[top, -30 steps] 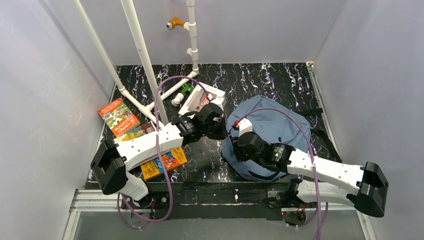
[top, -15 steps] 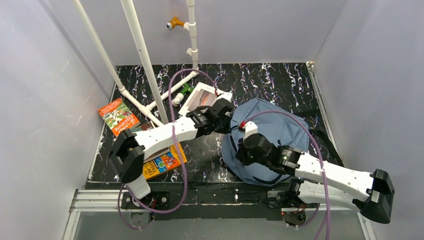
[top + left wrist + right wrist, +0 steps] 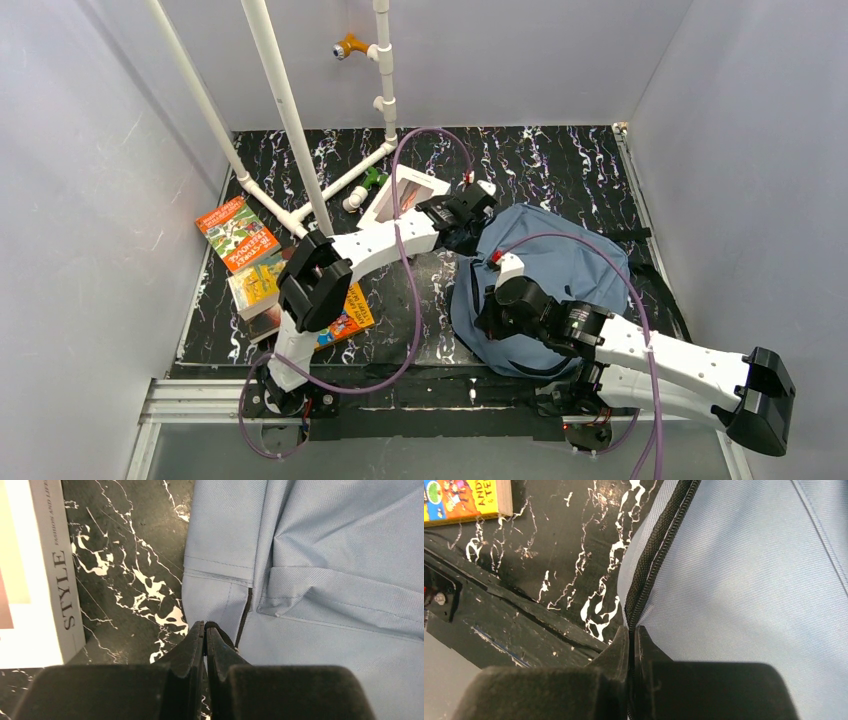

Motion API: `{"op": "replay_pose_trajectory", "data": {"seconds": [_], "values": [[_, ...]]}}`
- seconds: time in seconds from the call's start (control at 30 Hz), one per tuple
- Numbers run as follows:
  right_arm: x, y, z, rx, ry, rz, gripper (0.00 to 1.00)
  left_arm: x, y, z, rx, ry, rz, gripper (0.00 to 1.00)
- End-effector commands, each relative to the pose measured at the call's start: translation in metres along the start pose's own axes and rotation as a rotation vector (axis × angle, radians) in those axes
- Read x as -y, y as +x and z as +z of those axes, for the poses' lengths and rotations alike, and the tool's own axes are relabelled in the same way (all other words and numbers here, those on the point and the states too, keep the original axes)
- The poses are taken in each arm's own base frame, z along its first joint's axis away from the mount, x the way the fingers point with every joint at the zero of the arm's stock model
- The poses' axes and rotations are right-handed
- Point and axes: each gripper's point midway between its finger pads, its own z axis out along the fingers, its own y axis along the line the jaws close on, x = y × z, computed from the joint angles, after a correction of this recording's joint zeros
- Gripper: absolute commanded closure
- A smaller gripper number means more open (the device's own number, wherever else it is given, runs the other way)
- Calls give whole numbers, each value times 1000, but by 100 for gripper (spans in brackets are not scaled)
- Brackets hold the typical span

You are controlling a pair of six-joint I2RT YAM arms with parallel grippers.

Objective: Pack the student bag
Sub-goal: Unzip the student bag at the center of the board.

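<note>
Much is hidden from me. My left arm lies across the books by the counter's left edge, so I count four covers for certain. There is a bright orange paperback with green drawings (image 3: 237, 233) nearest that edge and a yellow-fronted book (image 3: 256, 284) just beside it. An orange picture book (image 3: 348, 317) pokes out under my forearm toward the near edge, and a white hardback with STYLE on its spine (image 3: 55, 580) sits toward the far edge. A darker one may lie beneath; I cannot tell. Three white plastic pipes (image 3: 285, 110) rise from the far-left corner, their tops cut off.

There is one bag: the dusty-blue fabric backpack (image 3: 565, 262), soft and creased, lies flat on the right half of the black white-veined marble counter (image 3: 560, 150). Its lower end is at the near edge, partly under my right arm. Black straps (image 3: 660, 290) trail toward the right edge, and black zipper trim (image 3: 654, 545) runs along its rim.

My left gripper (image 3: 205, 627) has its fingers pressed together at the backpack's left rim, a small black loop beside the tips — whether anything is pinched I cannot tell. My right gripper (image 3: 631, 630) is clamped tight at the near-left rim, with the zipper trim running straight in between the tips.
</note>
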Motion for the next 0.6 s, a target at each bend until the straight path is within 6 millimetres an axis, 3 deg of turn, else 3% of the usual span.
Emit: {"op": "replay_pose_trajectory", "data": {"seconds": [0.0,0.13,0.27,0.43,0.57], "values": [[-20,49,-9,-198,-156,8,99,-46,-92,-22,241,-108,-37,100],[-25,59,-6,-231,-200,-14,99,-26,-113,-24,234,11,-5,100],[-16,62,-1,-226,-153,-16,99,-14,-109,-14,196,75,-20,100],[-9,47,8,-153,-93,0,99,-17,-103,-2,159,83,-26,100],[-18,33,14,-124,-102,-38,99,-22,-120,-6,160,97,-32,100]]}}
